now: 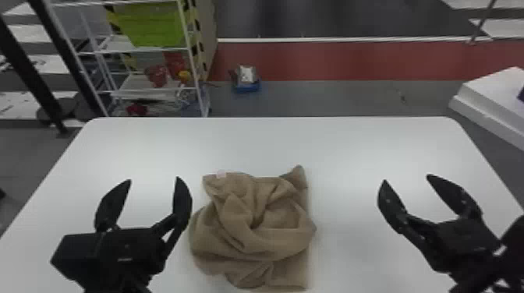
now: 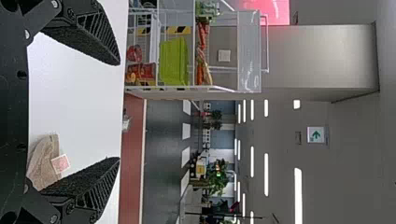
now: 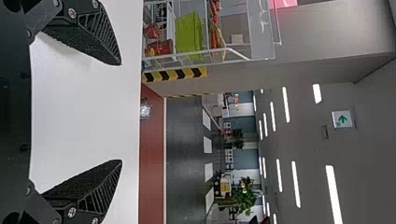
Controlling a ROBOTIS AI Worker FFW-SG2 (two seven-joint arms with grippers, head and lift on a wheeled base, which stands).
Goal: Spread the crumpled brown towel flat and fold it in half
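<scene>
The brown towel (image 1: 269, 233) lies crumpled in folds on the white table, a corner poking up at its far right and a pale tag at its far left. My left gripper (image 1: 153, 180) stands open just left of it, holding nothing. To the towel's right, separated by bare tabletop, my right gripper (image 1: 406, 178) is open and empty too. In the left wrist view, part of the towel (image 2: 43, 163) with its tag shows beside one finger of the left gripper (image 2: 119, 111). The right wrist view has the right gripper (image 3: 121, 112) with its fingers wide apart over the tabletop.
The white table (image 1: 249, 144) reaches past the towel on its far side and both sides. Beyond its far edge stand a white rack (image 1: 152, 48) with a green bin and, on the floor, a small blue item (image 1: 246, 83). A white block (image 1: 495, 101) is at the far right.
</scene>
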